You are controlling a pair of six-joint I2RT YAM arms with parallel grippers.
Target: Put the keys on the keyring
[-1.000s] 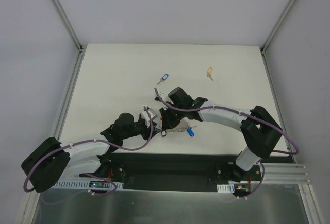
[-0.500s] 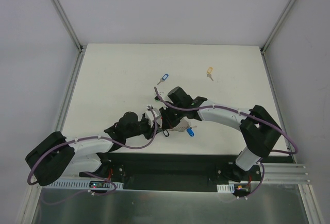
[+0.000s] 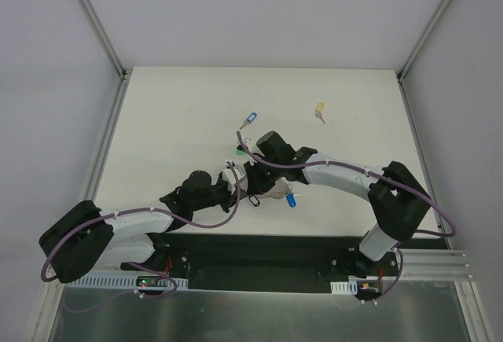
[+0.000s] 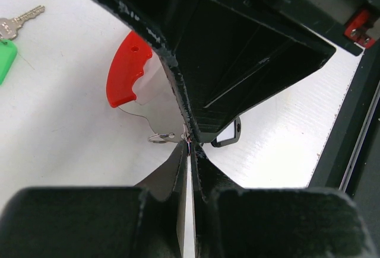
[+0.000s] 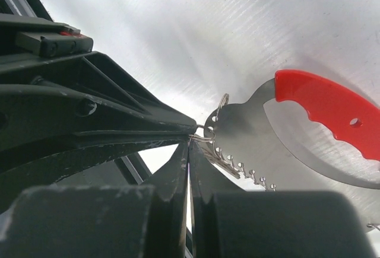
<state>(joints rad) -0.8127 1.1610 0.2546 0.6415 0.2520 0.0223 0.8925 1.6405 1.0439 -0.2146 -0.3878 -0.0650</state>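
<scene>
The keyring lies between my two grippers: its red handle [image 4: 127, 71] [image 5: 332, 107] and its grey metal plate [image 5: 243, 164]. My left gripper [image 3: 236, 188] [image 4: 189, 146] is shut on a small wire split ring [image 4: 160, 137] at the plate's end. My right gripper [image 3: 250, 183] [image 5: 189, 140] is shut on the same end of the plate, tip to tip with the left. A black-tagged key [image 3: 253, 200] [image 4: 228, 134] lies just beside the tips. A blue-tagged key [image 3: 291, 199] lies right of them. The green-tagged key [image 3: 238, 152] [image 4: 5, 56], the other blue one [image 3: 251, 119] and the yellow one [image 3: 319, 110] lie farther back.
The white table [image 3: 173, 122] ends in a black base rail [image 3: 259, 251] close in front of both grippers. Metal frame posts [image 3: 94, 20] stand at the back corners. The arms' purple cables [image 3: 236, 208] hang near the grippers.
My left gripper has shut beside the right gripper's tips. The near blue key and the plate have shifted slightly toward the grippers.
</scene>
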